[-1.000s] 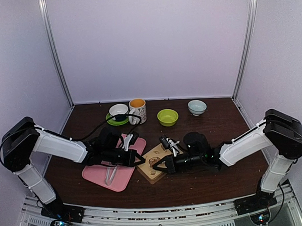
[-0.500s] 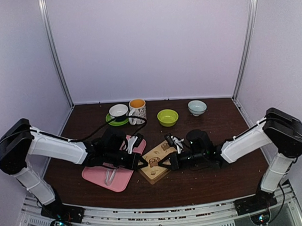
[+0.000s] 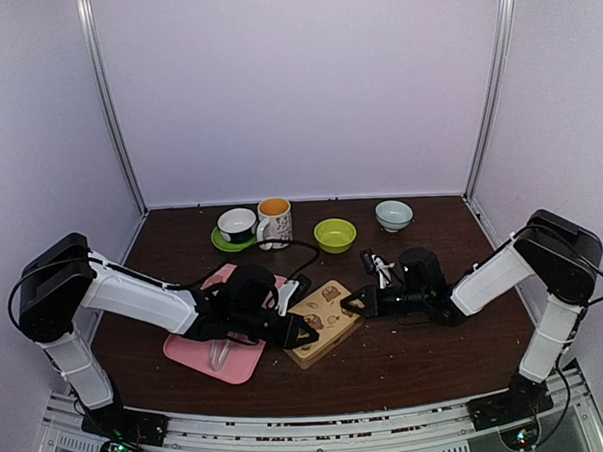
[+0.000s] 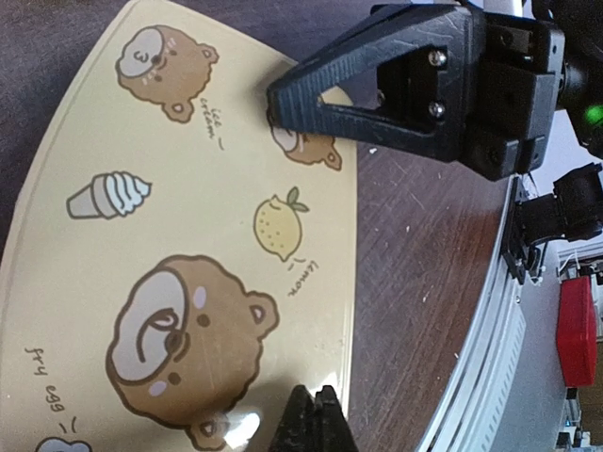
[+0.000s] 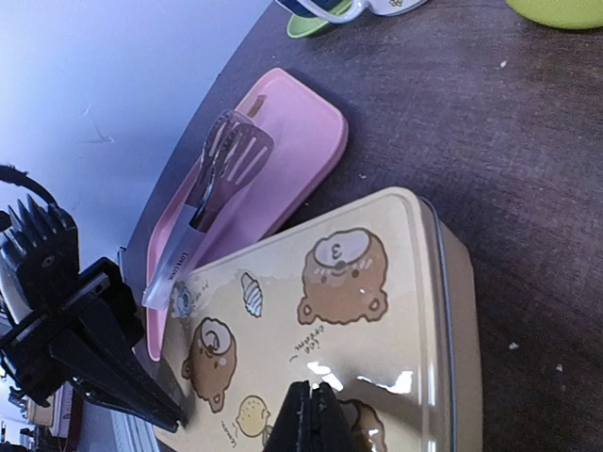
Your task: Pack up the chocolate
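No chocolate shows in any view. The cream bear-printed tin (image 3: 323, 310) lies shut on the table, its lid (image 4: 188, 245) filling the left wrist view. My left gripper (image 3: 310, 339) is shut, and its tips (image 4: 316, 414) sit at the lid's edge with nothing between them. Across the tin my right gripper (image 3: 346, 304) is shut too, its tips (image 5: 309, 414) low over the lid (image 5: 377, 292) by a printed bear. It shows as a black wedge (image 4: 405, 85) in the left wrist view.
A pink tray (image 3: 192, 349) with clear pinkish tongs (image 5: 212, 188) lies left of the tin. At the back stand a white cup on a green saucer (image 3: 237, 226), a printed mug (image 3: 274, 221), a green bowl (image 3: 335, 235) and a pale bowl (image 3: 393, 215).
My left gripper has slid right to the tin's near edge. My right gripper has drawn back right, from the tin's near side to its far right side. Both stayed shut.
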You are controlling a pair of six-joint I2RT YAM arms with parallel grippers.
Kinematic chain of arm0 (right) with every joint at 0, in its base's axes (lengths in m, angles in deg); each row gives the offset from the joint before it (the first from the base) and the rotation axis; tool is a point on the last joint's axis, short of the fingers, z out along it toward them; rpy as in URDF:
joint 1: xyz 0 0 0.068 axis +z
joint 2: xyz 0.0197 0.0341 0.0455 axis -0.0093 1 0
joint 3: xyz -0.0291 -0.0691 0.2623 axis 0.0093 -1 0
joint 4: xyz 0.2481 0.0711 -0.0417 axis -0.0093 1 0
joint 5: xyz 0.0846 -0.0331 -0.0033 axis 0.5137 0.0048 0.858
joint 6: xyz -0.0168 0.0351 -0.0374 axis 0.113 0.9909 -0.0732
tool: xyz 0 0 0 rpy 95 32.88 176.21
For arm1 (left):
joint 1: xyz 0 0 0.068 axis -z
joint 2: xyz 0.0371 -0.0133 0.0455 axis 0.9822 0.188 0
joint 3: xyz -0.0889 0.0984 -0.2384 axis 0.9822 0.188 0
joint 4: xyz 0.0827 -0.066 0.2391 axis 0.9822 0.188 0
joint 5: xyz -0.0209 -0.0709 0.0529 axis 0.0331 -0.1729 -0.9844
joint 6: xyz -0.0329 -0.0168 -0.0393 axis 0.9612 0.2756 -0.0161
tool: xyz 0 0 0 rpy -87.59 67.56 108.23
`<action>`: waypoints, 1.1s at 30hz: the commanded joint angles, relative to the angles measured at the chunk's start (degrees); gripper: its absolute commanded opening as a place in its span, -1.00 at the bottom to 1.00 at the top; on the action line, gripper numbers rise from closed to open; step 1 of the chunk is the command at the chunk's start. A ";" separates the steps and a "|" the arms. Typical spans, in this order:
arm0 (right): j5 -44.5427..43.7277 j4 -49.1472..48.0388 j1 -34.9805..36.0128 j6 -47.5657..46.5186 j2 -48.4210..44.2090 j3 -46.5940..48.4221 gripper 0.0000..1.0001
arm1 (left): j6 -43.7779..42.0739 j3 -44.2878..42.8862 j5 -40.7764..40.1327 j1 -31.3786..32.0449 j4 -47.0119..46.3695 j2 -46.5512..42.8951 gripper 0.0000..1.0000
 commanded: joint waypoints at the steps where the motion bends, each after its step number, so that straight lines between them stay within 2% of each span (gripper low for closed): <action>1: 0.21 -3.01 -0.92 1.33 5.09 -1.80 -1.00 | -0.91 -0.54 -2.17 0.12 4.96 -3.15 -1.00; 7: -0.52 5.85 -0.96 -1.57 -3.09 2.63 -1.00 | -1.49 -0.14 -8.17 -0.63 10.90 -9.73 -1.00; 10: -0.93 10.39 -0.97 -3.19 -3.88 7.09 -1.00 | -1.97 0.49 -11.63 -1.87 13.01 -12.84 -1.00; 16: -1.84 12.80 -1.26 -3.43 1.31 13.86 -1.00 | -2.05 1.75 -11.17 -3.81 12.02 -10.95 -1.00; 19: -3.96 12.11 -2.71 -0.55 7.26 15.74 -1.00 | -0.40 3.30 -10.70 -4.03 8.95 -7.68 -1.00; 22: -1.93 13.80 -4.01 2.48 13.85 19.01 -1.00 | 0.70 3.48 -9.09 -4.27 6.66 -3.17 -1.00; 24: -2.03 14.86 -3.95 2.19 14.25 19.14 -1.00 | 1.27 3.20 -8.24 -4.19 6.39 -1.71 -1.00; 27: -3.48 17.02 -4.26 0.48 9.70 17.89 -1.00 | 1.38 3.49 -8.71 -4.10 6.38 -3.28 -1.00; 33: -7.36 22.88 -5.72 -5.00 -5.18 15.19 -1.00 | -1.39 1.04 -13.01 -4.22 14.07 -11.40 -1.00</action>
